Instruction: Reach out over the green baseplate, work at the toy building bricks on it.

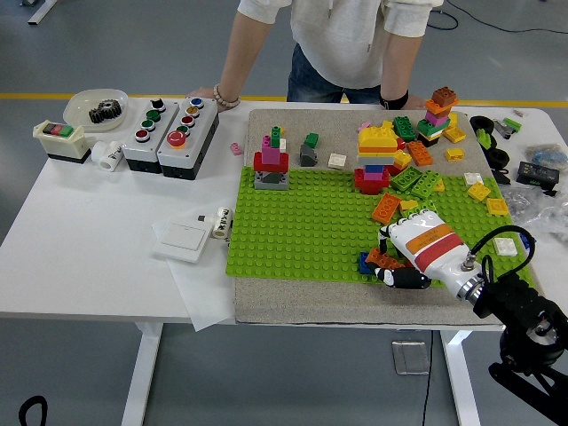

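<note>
The orange brick (383, 258) sits at the near right part of the green baseplate (302, 231), beside a blue brick (365, 263). I judge it light, rigid and slick-sided; studs pressed into the baseplate will resist a straight pull, so I would pinch its 2 long sides and rock it loose. My right hand (415, 250) lies over it, fingers curled down around it, though I cannot confirm a firm grip from this angle. Farther across the baseplate stands a stacked yellow-and-red tower (376, 155). A person (346, 44) stands beyond the baseplate, hands resting on the table (89, 231).
</note>
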`<action>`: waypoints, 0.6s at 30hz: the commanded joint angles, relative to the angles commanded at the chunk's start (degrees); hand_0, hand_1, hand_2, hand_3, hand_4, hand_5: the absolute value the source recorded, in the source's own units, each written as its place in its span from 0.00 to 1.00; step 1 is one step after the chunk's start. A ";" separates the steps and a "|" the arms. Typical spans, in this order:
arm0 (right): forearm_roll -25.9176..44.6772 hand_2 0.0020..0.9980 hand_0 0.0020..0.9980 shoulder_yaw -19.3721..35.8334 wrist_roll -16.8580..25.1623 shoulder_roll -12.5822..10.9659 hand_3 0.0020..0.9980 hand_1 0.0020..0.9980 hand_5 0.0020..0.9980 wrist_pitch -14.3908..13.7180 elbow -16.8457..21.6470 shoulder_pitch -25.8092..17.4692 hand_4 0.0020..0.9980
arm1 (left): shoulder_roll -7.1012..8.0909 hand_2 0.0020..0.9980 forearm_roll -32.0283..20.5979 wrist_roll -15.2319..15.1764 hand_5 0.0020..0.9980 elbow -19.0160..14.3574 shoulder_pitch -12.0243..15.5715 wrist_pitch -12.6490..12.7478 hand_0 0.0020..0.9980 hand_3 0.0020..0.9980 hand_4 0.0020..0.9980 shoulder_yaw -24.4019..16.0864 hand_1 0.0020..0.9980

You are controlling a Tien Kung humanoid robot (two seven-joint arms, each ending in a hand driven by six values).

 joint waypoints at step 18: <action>0.00 0.27 0.16 -0.85 0.50 0.57 0.42 0.17 0.47 -0.37 0.30 0.27 0.71 | 0.08 0.70 0.42 0.15 0.66 0.03 0.09 -0.13 0.61 0.61 0.67 -0.17 0.65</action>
